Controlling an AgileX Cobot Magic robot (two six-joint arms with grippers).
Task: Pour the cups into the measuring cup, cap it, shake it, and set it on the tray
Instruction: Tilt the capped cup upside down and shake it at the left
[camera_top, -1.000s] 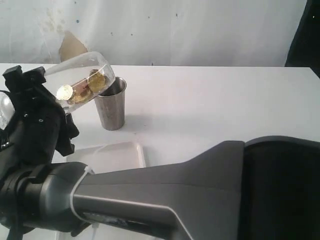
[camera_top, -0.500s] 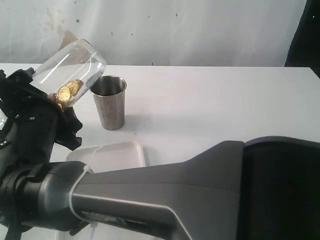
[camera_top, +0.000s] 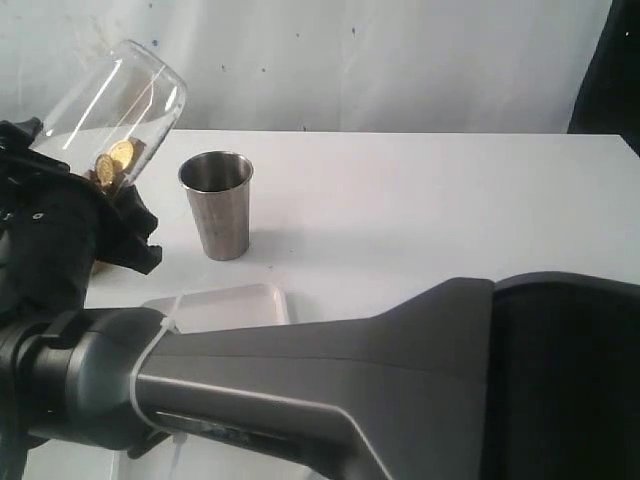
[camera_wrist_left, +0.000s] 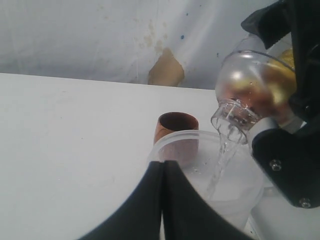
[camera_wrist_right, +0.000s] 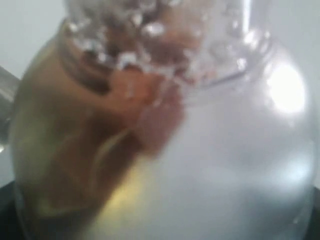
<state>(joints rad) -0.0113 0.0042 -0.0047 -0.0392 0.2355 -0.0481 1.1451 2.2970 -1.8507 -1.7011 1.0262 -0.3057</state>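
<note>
Leaning measuring cup (camera_top: 120, 100), clear of tumbler (camera_top: 217, 210)

A frosted plastic container (camera_wrist_left: 235, 197) stands on the white table (camera_top: 420, 200) (a brown patch (camera_wrist_left: 166, 70) marks the wall (camera_top: 400, 60) behind).

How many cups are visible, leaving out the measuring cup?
2: the steel tumbler stands upright near the tray; the wooden cup stands behind the frosted container. The arm may hide more.

We look across the table (camera_top: 420, 200) to the wall (camera_top: 400, 60) from behind a dark arm (camera_top: 400, 380). Our left wrist camera sits low, facing that wall; the right is pressed blurrily against the measuring cup (camera_wrist_right: 165, 150), shared by all three.
</note>
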